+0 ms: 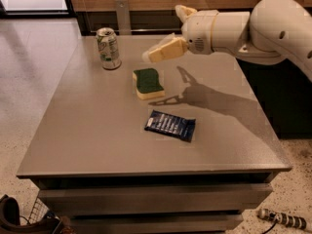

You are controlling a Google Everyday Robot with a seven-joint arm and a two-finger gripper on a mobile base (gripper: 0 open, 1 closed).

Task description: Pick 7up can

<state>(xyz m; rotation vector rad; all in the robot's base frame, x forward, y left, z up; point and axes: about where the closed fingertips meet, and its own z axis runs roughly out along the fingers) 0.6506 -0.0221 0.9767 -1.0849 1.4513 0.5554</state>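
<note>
Item: small cylindrical aluminium 7up can, silver top, whitish body with green markings, standing upright near the far left corner of the flat grey table, its long axis vertical and nothing touching it. Nearest neighbour: a rectangular sponge, green on top over a yellow base, lying flat to the can's right and somewhat nearer the front, apart from it. Further out: a flat dark blue foil packet, lying towards the middle of the tabletop, nearer the front than the sponge and well apart from the can. Tool: the cream-coloured gripper on the white robot arm, which reaches in from the right. It hangs above the table surface over the far side, just beyond the sponge, and points leftward and slightly down towards the can. It is spread fully open; it is not touching the can. Key relation: the can lies to the left of the gripper at about the same depth on the table, with bare tabletop between them, so by my reckoning the approach is a sideways travel leftward that meets the can's upright side. Shadow: the arm's, cast on the table's right half.
</note>
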